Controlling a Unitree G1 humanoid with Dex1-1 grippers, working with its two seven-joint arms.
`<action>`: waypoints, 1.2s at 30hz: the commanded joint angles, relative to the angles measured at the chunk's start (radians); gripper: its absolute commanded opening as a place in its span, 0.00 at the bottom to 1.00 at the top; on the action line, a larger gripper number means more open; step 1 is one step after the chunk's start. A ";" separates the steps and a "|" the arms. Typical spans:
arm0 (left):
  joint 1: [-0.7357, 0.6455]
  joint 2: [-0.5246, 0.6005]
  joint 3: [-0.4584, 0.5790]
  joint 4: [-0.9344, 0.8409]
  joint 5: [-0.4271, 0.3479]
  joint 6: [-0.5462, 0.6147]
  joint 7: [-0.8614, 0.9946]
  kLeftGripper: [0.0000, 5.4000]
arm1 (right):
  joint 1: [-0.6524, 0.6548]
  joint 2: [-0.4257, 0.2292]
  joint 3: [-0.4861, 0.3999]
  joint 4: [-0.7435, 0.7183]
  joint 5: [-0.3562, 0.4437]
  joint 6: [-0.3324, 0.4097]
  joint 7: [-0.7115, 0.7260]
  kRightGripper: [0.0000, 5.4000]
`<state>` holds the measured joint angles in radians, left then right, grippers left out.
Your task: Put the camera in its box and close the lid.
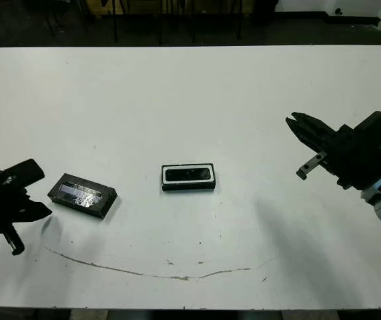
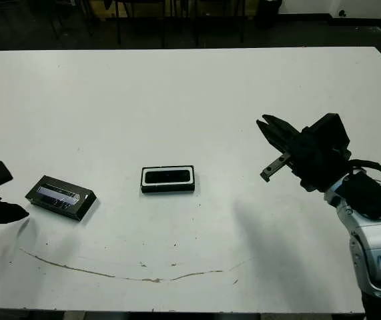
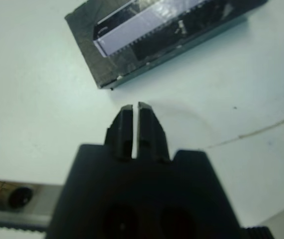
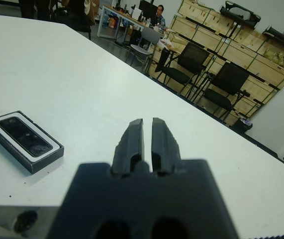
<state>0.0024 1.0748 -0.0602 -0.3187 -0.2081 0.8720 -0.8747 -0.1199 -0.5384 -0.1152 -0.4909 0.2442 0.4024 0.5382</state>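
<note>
The box (image 1: 165, 176), a black tray with a white rim, sits mid-table with the camera (image 1: 189, 175) lying flat inside it. In the right wrist view the box (image 4: 55, 149) and camera (image 4: 23, 135) show the same way. The lid (image 1: 83, 195), black with a shiny label patch, lies separately on the table left of the box. My left gripper (image 1: 43, 211) is shut and empty, just left of the lid; its wrist view shows its fingertips (image 3: 136, 107) pointing at the lid (image 3: 156, 35). My right gripper (image 1: 290, 121) hovers well right of the box, shut and empty (image 4: 147, 121).
A thin brown scratch line (image 1: 150, 272) runs across the table near its front edge. Beyond the far edge in the right wrist view stand black chairs (image 4: 186, 64), wooden crates (image 4: 241, 35) and a seated person (image 4: 157, 14).
</note>
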 commanded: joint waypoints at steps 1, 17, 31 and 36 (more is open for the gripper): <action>-0.003 -0.056 -0.013 0.030 0.004 -0.023 0.028 0.00 | 0.009 -0.008 0.020 0.006 -0.014 0.008 -0.003 0.00; -0.016 -0.172 -0.052 0.044 0.040 -0.071 0.130 0.00 | 0.019 -0.019 0.036 -0.014 -0.042 0.021 -0.013 0.00; -0.106 -0.170 -0.139 0.144 0.111 -0.120 0.097 0.00 | 0.024 -0.019 0.041 -0.012 -0.049 0.021 -0.012 0.00; -0.122 -0.159 -0.156 0.164 0.134 -0.134 0.078 0.00 | 0.028 -0.013 0.039 -0.029 -0.045 0.050 -0.027 0.00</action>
<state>-0.1469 0.9091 -0.1835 -0.1850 -0.0940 0.7245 -0.7810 -0.1079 -0.5484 -0.0807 -0.5174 0.1990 0.4285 0.5159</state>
